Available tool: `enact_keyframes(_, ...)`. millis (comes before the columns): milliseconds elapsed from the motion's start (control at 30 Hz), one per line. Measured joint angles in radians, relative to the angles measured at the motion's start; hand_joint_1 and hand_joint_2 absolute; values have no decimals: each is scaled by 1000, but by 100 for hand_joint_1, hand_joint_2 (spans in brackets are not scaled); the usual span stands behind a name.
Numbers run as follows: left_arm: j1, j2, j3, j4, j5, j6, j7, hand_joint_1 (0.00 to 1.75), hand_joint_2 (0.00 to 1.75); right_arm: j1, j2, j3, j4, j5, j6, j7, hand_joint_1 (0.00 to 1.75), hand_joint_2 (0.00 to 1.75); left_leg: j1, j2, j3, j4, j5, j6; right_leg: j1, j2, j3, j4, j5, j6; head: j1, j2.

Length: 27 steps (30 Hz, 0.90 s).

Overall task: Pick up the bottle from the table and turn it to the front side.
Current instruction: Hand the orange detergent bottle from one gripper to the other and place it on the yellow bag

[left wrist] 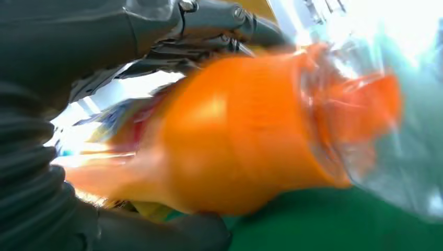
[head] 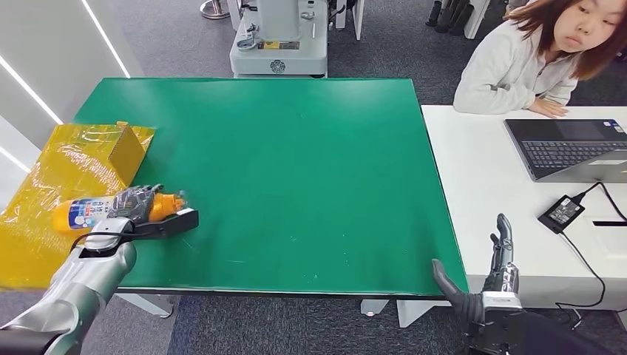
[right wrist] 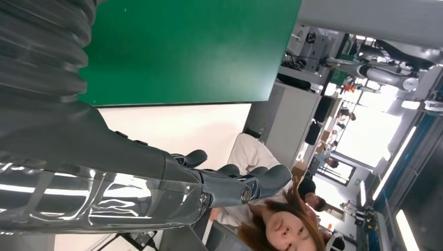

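An orange bottle (head: 87, 211) with a white and blue label lies on its side at the left edge of the green table (head: 296, 163). My left hand (head: 134, 203) grips it around the neck end, fingers wrapped over the top. Up close, the left wrist view has the orange bottle (left wrist: 245, 141) between my fingers (left wrist: 209, 26) and thumb, its cap end under clear wrap. My right hand (head: 494, 277) is below the table's near right corner, holding nothing, fingers extended; it also appears as right hand (right wrist: 230, 183) in the right wrist view.
A yellow plastic bag (head: 59, 192) with a cardboard piece (head: 126, 150) lies at the table's left edge. A white desk (head: 503, 214) on the right carries a laptop (head: 573, 148) and power adapter (head: 561, 213). A person (head: 532, 59) sits behind it. A machine base (head: 279, 44) stands beyond the table.
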Motion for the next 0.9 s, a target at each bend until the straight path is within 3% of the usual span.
enact_keyframes(300, 54, -17, 39, 0, 13, 212, -45, 0, 175, 8, -4, 12, -8, 8, -2, 21, 0, 175, 0, 0, 0, 0, 0, 0, 0, 0, 0, 0, 0, 0, 0, 0)
enact_keyframes(600, 100, -63, 79, -2, 54, 349, -126, 0, 175, 5, -4, 14, 0, 17, 25, 22, 0, 175, 0, 0, 0, 0, 0, 0, 0, 0, 0, 0, 0, 0, 0, 0)
enact_keyframes(767, 155, -120, 112, -55, 115, 453, -221, 0, 175, 1, -4, 14, 13, 13, 28, 18, 0, 175, 0, 0, 0, 0, 0, 0, 0, 0, 0, 0, 0, 0, 0, 0)
enact_keyframes(900, 238, -188, 118, -215, 125, 481, -230, 0, 175, 6, -4, 14, 19, 22, 23, 14, 0, 175, -1, 0, 0, 1, 0, 0, -1, 0, 0, 0, 0, 0, 0, 0)
